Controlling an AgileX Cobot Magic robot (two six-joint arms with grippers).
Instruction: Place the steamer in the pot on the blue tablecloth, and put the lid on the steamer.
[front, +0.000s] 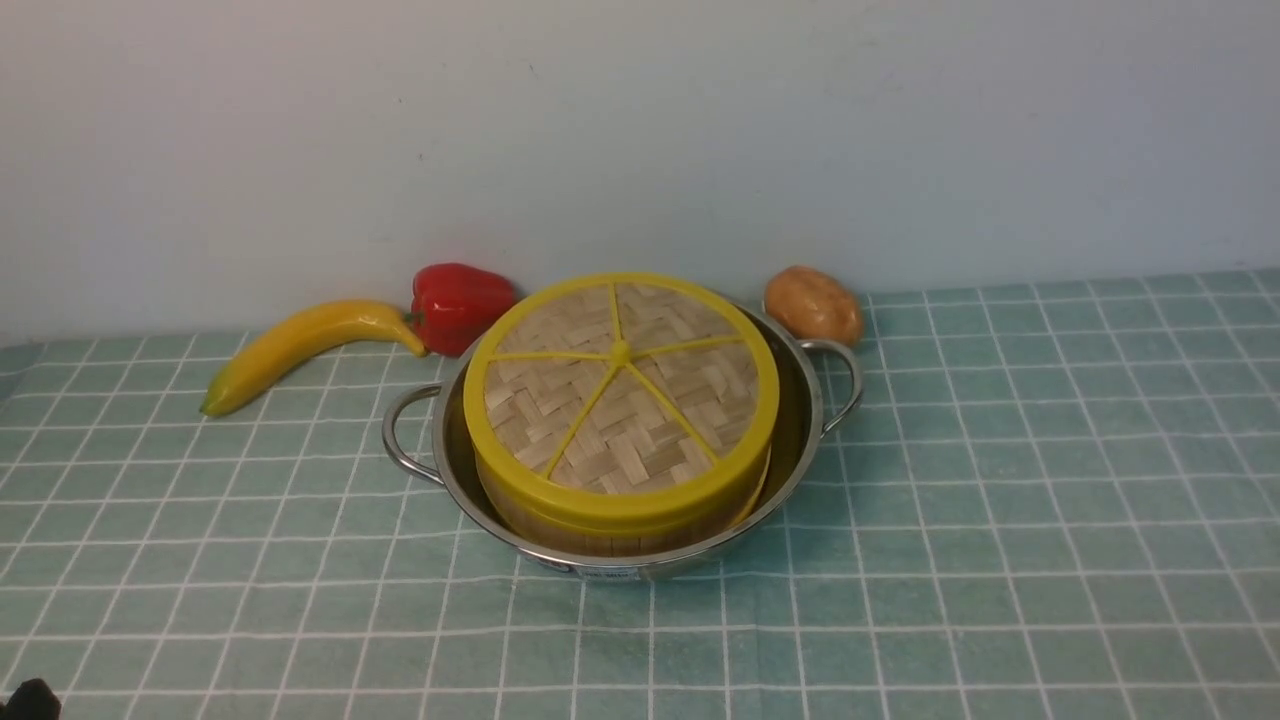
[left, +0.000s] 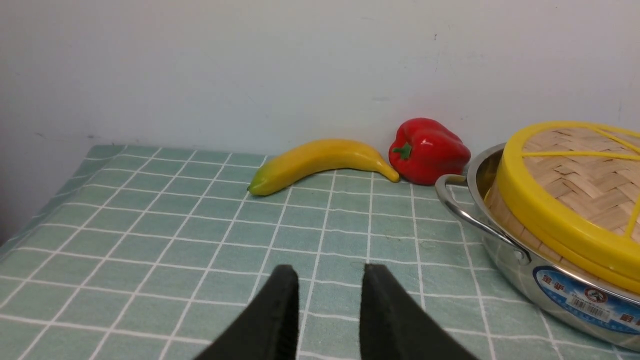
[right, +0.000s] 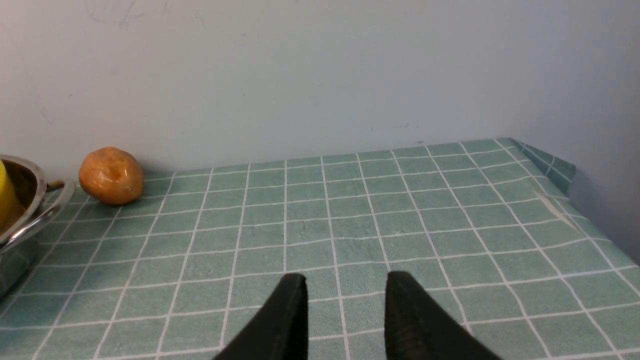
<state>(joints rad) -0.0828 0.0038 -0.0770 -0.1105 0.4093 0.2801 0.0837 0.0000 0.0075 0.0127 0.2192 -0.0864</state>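
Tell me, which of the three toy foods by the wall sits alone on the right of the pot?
The brown potato. The banana and red pepper lie together on the pot's left.

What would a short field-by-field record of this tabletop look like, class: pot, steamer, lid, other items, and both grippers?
pot: on the blue tablecloth, centre
steamer: inside the pot
lid: on the steamer, slightly tilted
banana: left of the pot, by the wall
red pepper: behind the pot, left
potato: behind the pot, right
left gripper: open, empty, over the cloth
right gripper: open, empty, over the cloth
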